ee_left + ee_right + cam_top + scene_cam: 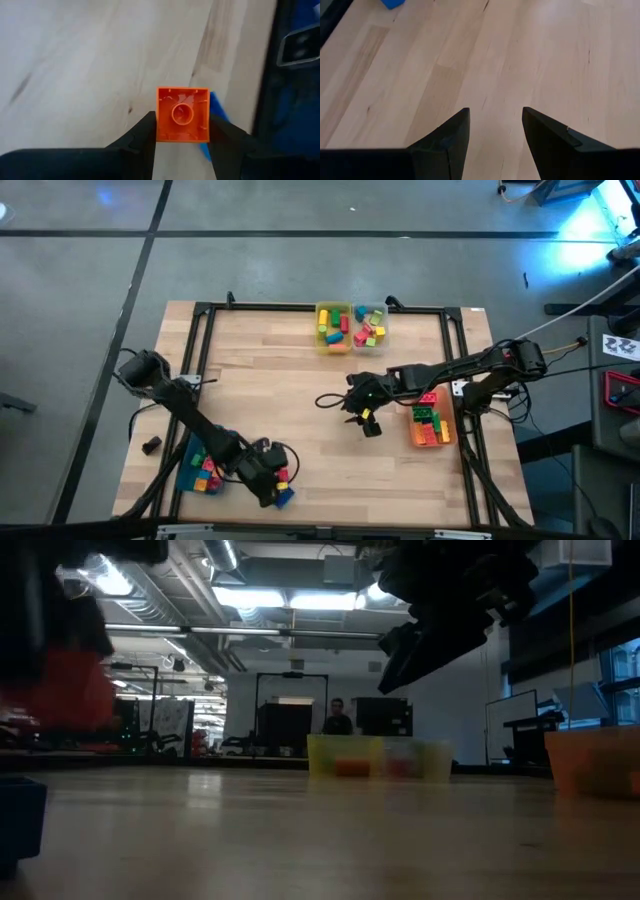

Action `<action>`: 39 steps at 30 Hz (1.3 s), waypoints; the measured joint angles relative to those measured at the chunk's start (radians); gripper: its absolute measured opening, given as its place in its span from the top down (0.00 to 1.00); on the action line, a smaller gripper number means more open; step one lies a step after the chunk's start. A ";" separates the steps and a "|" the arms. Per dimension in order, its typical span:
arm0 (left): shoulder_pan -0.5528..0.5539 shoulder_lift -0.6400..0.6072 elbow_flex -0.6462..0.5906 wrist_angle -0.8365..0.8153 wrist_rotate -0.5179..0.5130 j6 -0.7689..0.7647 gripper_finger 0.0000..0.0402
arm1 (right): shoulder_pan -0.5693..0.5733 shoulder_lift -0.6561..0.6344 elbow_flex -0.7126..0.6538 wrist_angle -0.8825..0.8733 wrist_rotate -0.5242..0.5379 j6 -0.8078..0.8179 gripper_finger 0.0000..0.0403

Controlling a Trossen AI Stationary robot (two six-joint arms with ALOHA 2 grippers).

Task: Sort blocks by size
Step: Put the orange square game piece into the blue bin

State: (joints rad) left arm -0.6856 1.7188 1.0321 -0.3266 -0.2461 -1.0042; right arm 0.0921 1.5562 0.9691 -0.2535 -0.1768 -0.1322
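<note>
The left arm stretches from its base near the table's nine o'clock edge down toward seven o'clock, and the left gripper [272, 483] hangs low over the pale wooden table [290, 390] beside the teal plastic bin [193, 477]. In the left wrist view its two dark fingers [145, 137] stand against opposite sides of a small square orange plastic brick [182, 114], seen from its hollow underside with one round tube at the centre; the jaws are partly closed, and the brick fills the gap between them. A blue plastic brick [218, 110] lies on the wood just beyond the orange one (only an edge of it shows past a finger).

The right arm reaches from the three o'clock side inward, bent at the elbow, so that the right gripper [366, 420] sits near the middle of the table, left of the orange plastic bin [432, 426] that holds red, green and pink bricks. Its fingers [447, 140] are parted with bare wood showing between them, and nothing is held.

At twelve o'clock, a yellow plastic bin [333, 326] and a clear plastic bin [369, 327] stand side by side, each holding mixed coloured bricks. More bricks lie in the teal bin.
</note>
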 joint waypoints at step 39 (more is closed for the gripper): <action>-0.098 -0.351 0.002 -0.840 0.221 -0.667 0.64 | 0.000 0.000 0.000 0.013 0.000 0.023 0.54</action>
State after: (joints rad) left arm -0.7834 1.3682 1.0336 -1.1671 -0.0254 -1.6716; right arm 0.0921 1.5562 0.9691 -0.2405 -0.1770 -0.1097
